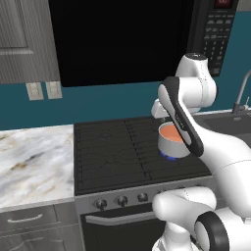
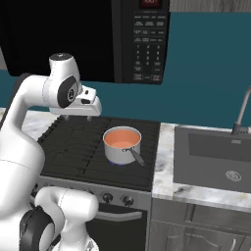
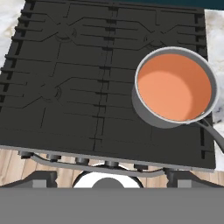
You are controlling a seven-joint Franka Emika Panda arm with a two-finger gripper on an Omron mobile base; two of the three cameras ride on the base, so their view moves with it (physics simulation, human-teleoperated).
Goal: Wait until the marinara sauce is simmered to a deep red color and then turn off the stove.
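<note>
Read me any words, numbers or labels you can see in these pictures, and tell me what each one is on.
None can be read.
Microwave keypad: rows of pale button labels, too small and blurred.
Microwave display: red digits, blurred and cut off at the top edge.
Stove knobs: no legible markings.
Saucepan and sink: no text seen.

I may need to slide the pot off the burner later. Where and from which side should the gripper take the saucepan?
Grip the thin handle; in the right base view it juts from the saucepan toward the stove's front right. Come from above, jaws across its narrow width. The round wall looks wide for the gripper, and the marinara sauce fills the inside.
</note>
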